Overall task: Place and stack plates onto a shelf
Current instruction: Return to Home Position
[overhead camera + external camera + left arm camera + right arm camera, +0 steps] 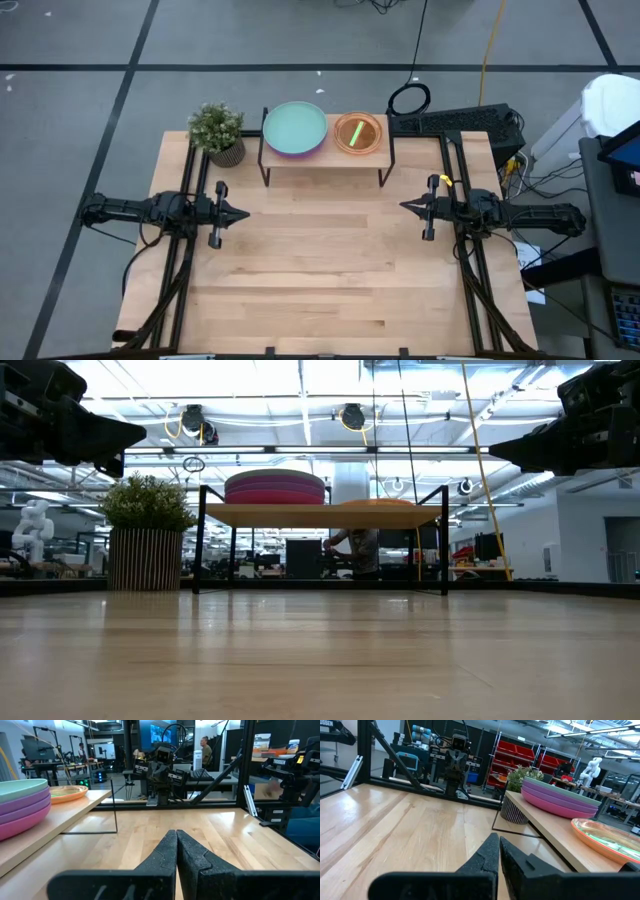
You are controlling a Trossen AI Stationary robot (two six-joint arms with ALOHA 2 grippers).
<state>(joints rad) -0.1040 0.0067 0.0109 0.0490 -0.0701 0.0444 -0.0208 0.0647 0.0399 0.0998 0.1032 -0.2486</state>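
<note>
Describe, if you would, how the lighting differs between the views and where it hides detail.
Low view: bright ceiling lamps backlight the scene, leaving the left gripper and right gripper as dark silhouettes. High view: even light, no harsh shadows on the tabletop. Left wrist view: the plates show evenly lit, without glare.

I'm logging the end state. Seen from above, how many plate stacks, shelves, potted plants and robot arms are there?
Plate stacks: 2, the large plate stack and the small plate stack
Shelf: 1
Potted plant: 1
Robot arms: 2, with left hand and right hand both shut
Total: 6
</note>
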